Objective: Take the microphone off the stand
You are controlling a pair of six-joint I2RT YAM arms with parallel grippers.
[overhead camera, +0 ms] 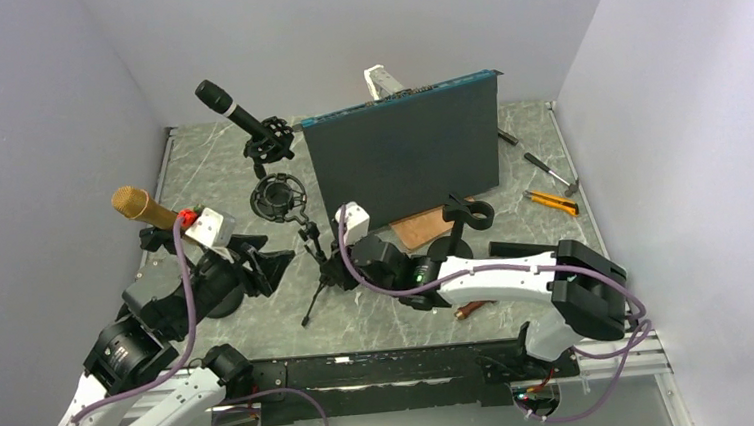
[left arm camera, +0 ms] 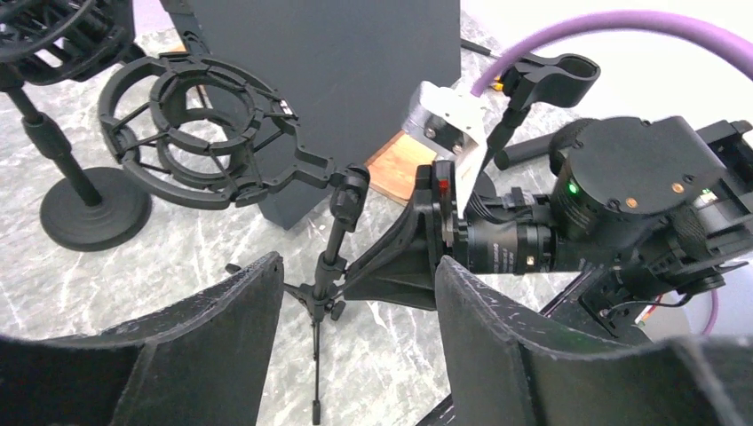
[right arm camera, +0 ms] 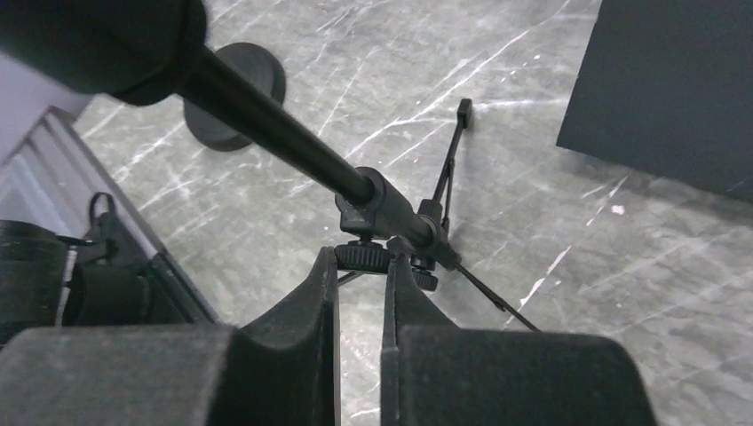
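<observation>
We see our right jaws clenched on the tripod stand (right arm camera: 384, 209) mid-table, our left jaws released and empty nearby.

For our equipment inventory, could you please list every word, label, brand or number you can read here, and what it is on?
No text can be read in any view.
Dark board: blank.
Yellow knife: too small to read any marking.
Motor housing: only a green light and orange dots, no letters.
</observation>
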